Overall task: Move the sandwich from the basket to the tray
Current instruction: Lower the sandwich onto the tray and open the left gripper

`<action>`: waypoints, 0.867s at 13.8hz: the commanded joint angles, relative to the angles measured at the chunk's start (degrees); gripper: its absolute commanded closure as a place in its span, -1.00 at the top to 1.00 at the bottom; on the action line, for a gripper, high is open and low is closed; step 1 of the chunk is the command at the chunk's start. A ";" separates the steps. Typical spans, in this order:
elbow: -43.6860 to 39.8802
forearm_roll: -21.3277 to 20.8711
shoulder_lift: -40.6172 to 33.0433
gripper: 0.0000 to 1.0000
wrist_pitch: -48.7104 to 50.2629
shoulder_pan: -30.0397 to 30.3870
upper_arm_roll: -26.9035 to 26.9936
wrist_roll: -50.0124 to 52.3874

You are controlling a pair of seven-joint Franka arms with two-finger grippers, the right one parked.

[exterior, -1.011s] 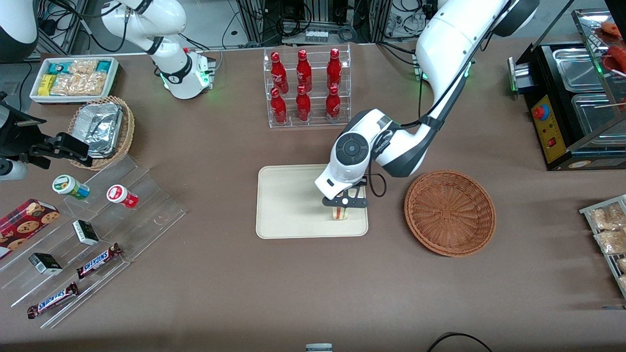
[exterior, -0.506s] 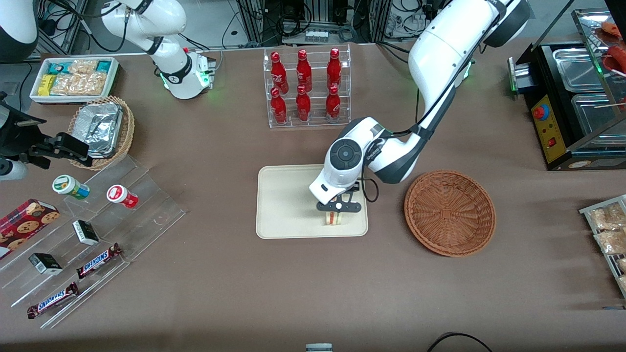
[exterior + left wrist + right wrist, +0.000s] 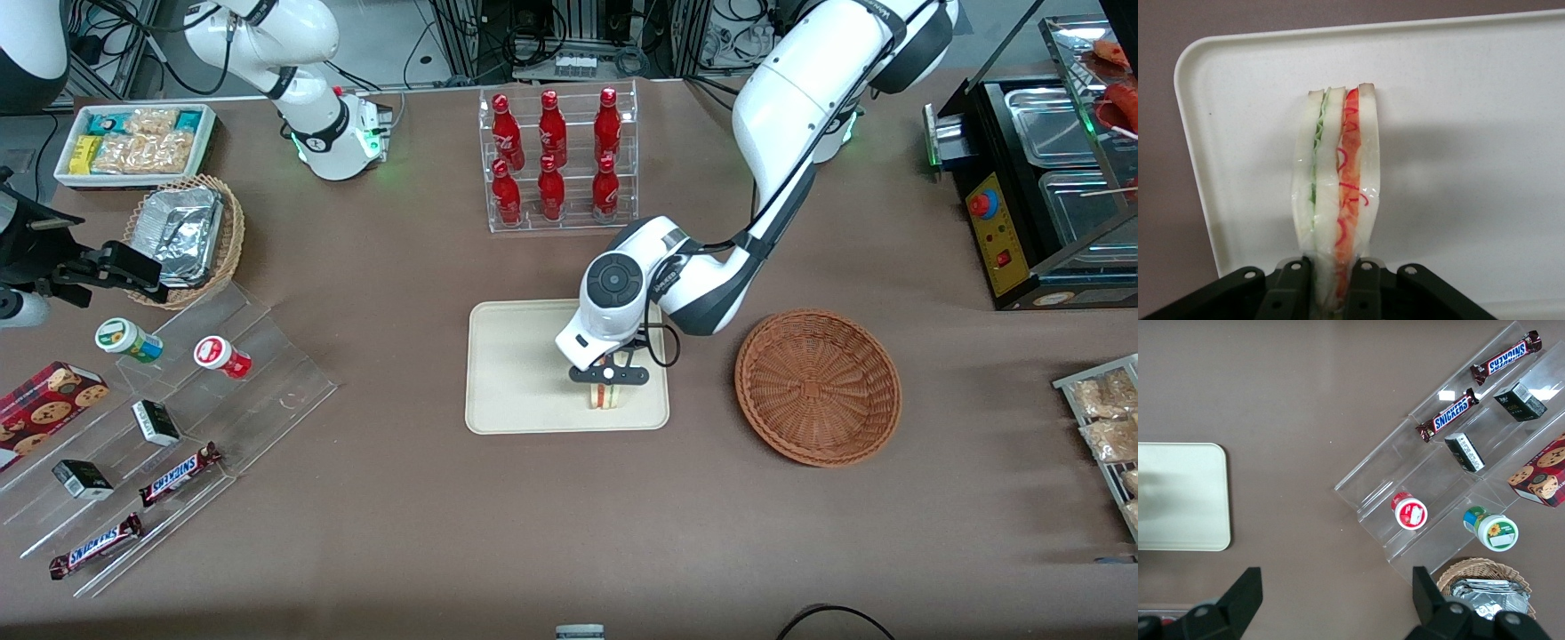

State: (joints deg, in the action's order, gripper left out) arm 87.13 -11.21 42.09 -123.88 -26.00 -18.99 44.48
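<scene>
Pincer pinches sandwich over tray; basket shows only from front.

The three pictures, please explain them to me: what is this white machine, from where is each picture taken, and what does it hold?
The white machine is a robot arm ending in a two-finger gripper. One picture looks down on the table from the front. Another comes from a camera on that arm's wrist, looking along the gripper. The third comes from the wrist of a second arm that is parked.

The gripper is shut on a sandwich, a wedge of white bread with green and red filling, and holds it over the cream tray. Beside the tray, toward the working arm's end, lies a reddish-brown wicker basket with nothing in it. Farther from the front camera stands a clear rack of red bottles. Toward the parked arm's end lie chocolate bars on clear steps.
</scene>
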 commanded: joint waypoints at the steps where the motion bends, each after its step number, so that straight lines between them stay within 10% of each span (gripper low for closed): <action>1: -1.88 -1.36 1.24 -0.66 -0.75 -1.08 0.62 2.89; 4: -1.97 -1.54 1.60 0.95 -0.75 -1.08 0.62 2.90; 12: -2.40 -1.45 0.98 1.00 -0.40 -1.16 0.54 4.03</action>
State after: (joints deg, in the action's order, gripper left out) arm 86.50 -11.50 42.79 -124.49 -26.17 -18.99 46.29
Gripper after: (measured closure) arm 0.000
